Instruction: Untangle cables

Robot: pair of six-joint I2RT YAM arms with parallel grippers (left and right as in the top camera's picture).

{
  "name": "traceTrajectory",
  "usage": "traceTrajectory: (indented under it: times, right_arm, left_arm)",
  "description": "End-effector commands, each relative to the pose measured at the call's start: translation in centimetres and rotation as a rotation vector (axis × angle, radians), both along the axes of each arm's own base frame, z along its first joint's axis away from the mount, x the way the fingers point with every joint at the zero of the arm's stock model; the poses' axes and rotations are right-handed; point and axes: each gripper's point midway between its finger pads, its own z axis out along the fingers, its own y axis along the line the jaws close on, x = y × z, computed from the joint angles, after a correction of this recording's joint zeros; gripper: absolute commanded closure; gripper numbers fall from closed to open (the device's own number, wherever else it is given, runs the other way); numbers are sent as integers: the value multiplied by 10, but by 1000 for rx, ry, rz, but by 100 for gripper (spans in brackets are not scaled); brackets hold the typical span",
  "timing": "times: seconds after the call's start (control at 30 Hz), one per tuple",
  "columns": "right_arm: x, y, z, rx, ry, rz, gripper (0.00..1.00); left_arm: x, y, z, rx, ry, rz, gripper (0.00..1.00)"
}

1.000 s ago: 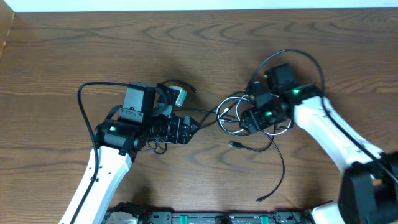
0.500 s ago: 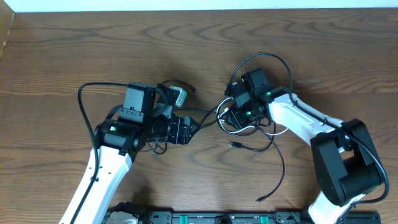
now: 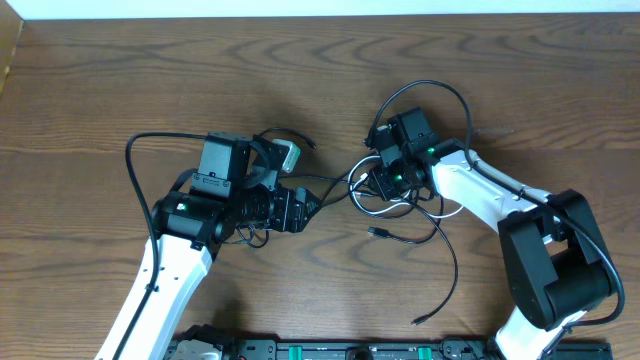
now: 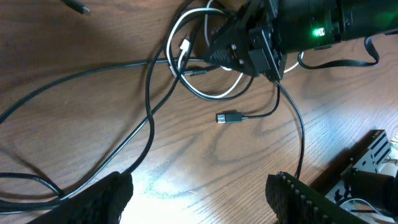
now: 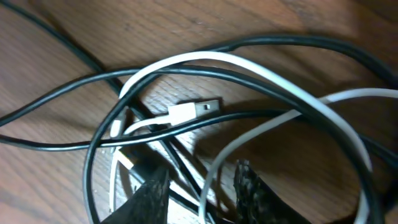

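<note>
The thin black and white flexible cables (image 3: 362, 200) lie knotted in a small coil right of centre on the brown wooden table (image 3: 100, 80). Within the knot, a white cable loop (image 5: 249, 68) with its white flat plug (image 5: 186, 112) passes among black strands. The right tool (image 5: 199, 188) stands partly parted, straddling several strands at once. It would be best narrowed onto the white strand alone, then drawn away to the right. The left tool (image 4: 202, 193), spread wide and gripping nothing, should pin a nearby black strand so the knot cannot follow.

white plug (image 5: 193, 111) amid tangled cables (image 5: 267, 70)
</note>
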Motion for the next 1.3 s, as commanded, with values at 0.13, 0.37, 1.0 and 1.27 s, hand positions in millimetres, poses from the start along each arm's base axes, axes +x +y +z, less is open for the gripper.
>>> traceTrajectory:
  times: [0.13, 0.37, 1.0, 1.27]
  right_arm:
    - [4, 0, -1, -12, 1, -46, 73]
    - [3, 4, -1, -1, 10, -72, 91]
    - [-6, 12, -14, -31, 34, -60, 89]
    - [-12, 9, -34, -57, 78, -60, 83]
  left_arm:
    - [0, 0, 2, 5, -8, -3, 25]
    - [-1, 1, 2, 6, -7, -3, 25]
    - [-1, 1, 2, 6, -7, -3, 25]
    - [-1, 1, 2, 6, -6, -3, 25]
